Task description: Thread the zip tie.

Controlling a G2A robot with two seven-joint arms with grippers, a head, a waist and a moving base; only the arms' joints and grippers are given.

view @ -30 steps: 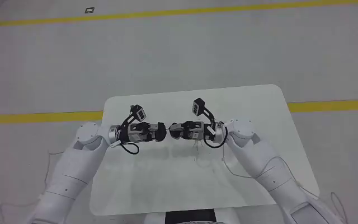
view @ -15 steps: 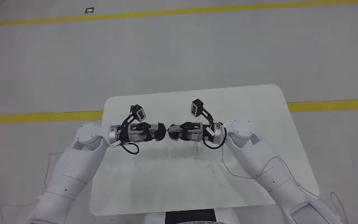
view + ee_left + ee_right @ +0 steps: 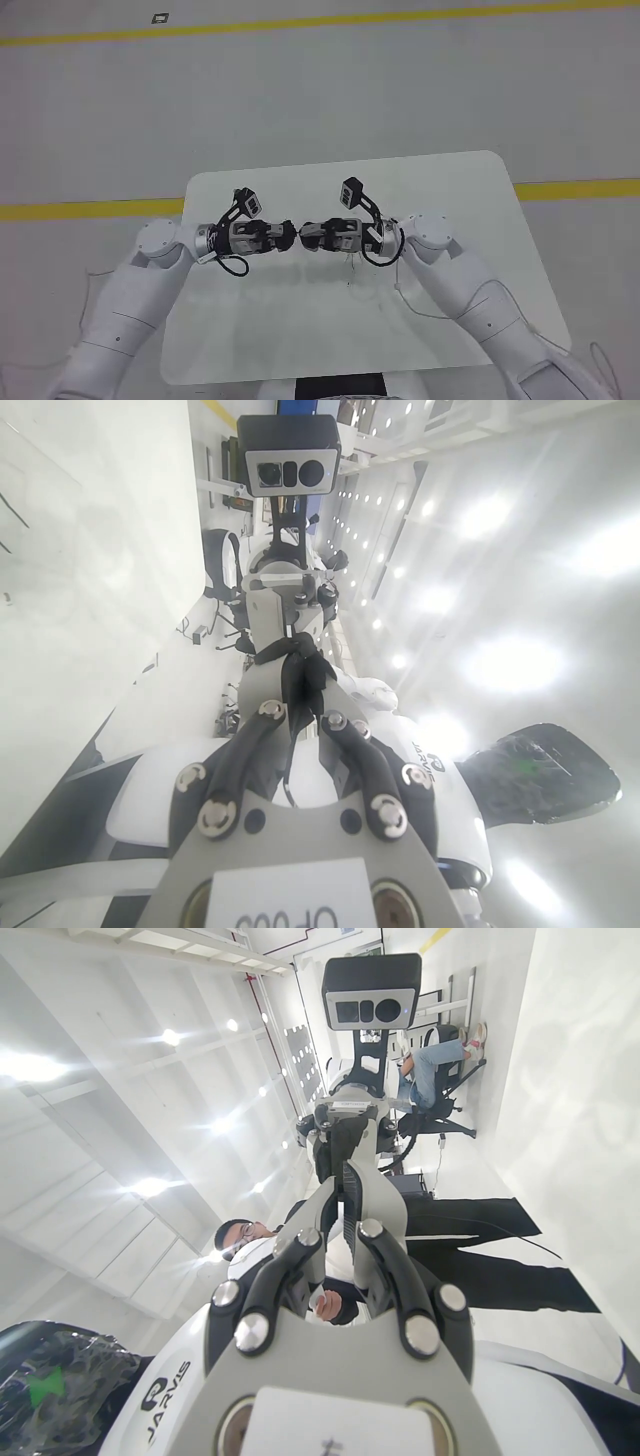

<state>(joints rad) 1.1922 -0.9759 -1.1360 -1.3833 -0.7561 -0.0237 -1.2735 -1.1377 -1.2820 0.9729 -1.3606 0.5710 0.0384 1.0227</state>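
Over the middle of the white table [image 3: 450, 200] my two grippers meet tip to tip. The left gripper [image 3: 284, 237] is shut, its tips wrapped in black material [image 3: 302, 670]. A thin black zip tie strand [image 3: 289, 760] runs back from those tips between the fingers. The right gripper [image 3: 306, 235] is also shut, its ribbed black pads [image 3: 352, 1188] pressed together on the tie's other end, which is mostly hidden. In the left wrist view the right gripper [image 3: 287, 635] faces mine almost touching. In the right wrist view the left gripper [image 3: 345, 1138] sits just beyond my tips.
The table has rounded corners; its far edge [image 3: 350, 165] lies beyond the grippers and its bare surface spreads to the right [image 3: 480, 260]. Yellow floor lines [image 3: 300, 22] run across behind the table.
The two grippers have drawn closer together; the short gap with the thin tie visible between them a second ago has closed.
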